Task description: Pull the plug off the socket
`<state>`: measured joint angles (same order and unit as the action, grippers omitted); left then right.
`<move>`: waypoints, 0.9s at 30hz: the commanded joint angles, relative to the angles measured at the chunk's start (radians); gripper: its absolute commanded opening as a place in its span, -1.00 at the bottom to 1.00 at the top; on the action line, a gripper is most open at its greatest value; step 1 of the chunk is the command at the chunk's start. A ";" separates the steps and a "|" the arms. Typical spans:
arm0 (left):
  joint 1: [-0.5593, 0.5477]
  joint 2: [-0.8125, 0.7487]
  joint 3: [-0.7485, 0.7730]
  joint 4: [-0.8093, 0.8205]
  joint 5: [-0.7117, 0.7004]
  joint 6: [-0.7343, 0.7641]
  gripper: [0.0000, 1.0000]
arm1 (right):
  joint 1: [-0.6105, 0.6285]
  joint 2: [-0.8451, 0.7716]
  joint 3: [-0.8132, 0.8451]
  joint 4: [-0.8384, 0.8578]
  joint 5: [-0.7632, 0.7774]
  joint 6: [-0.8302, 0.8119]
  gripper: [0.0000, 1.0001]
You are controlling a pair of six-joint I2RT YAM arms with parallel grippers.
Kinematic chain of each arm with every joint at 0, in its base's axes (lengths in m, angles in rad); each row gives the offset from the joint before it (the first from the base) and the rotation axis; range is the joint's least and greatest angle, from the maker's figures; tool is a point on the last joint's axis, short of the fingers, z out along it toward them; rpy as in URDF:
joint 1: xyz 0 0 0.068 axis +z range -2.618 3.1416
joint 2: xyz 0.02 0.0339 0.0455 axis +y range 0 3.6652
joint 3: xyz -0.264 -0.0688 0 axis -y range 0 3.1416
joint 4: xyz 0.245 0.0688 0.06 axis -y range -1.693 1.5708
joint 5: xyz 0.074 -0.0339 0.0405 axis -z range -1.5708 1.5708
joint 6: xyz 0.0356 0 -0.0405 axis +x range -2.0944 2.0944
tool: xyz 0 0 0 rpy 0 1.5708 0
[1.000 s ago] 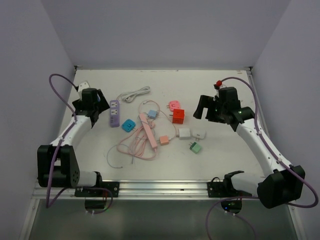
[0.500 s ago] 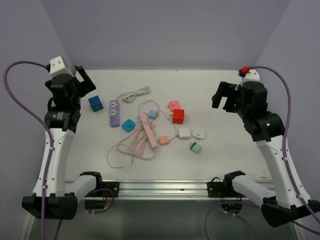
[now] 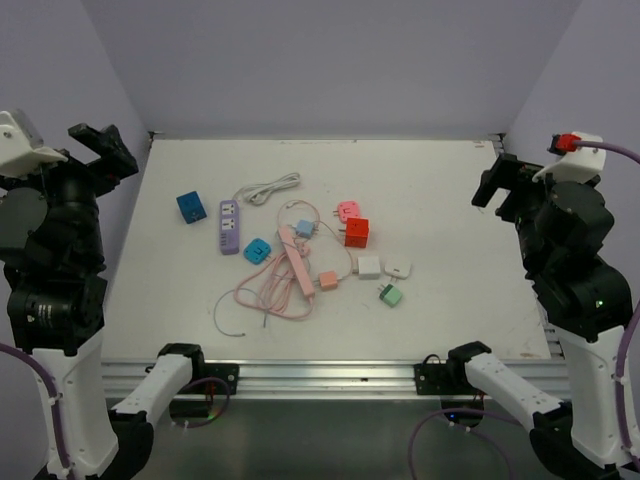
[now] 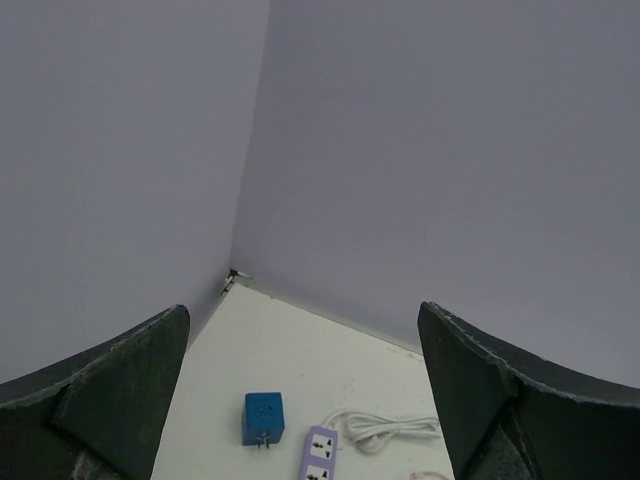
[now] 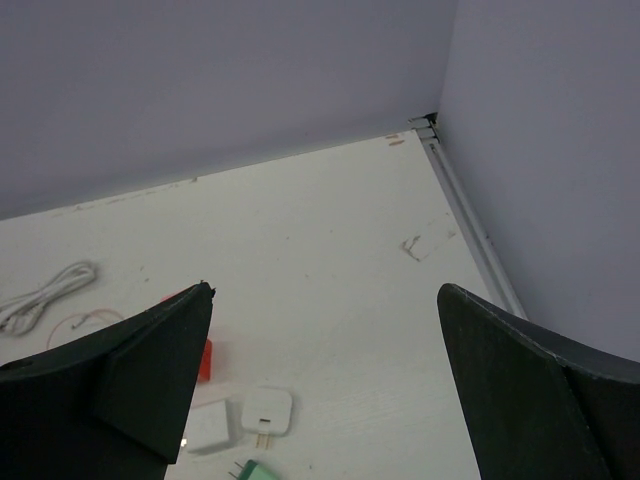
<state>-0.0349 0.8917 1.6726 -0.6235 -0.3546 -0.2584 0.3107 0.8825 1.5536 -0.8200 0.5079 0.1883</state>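
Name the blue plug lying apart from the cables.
The dark blue cube, left of the purple power strip. Teal plug and light blue plug lie right of it, by the pink cable.

No word, brand, number or sign can be read in any view. The blue plug (image 3: 192, 206) and the purple power strip (image 3: 229, 227) show only plain faces and socket holes, and any print on them is too small to make out
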 commanded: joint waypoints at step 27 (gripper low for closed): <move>-0.054 0.062 0.078 -0.036 -0.112 0.059 0.99 | 0.036 -0.080 -0.043 0.142 0.040 -0.090 0.98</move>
<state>-0.0772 0.9501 1.7321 -0.6720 -0.4477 -0.2253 0.3420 0.8307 1.5318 -0.7723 0.5766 0.1223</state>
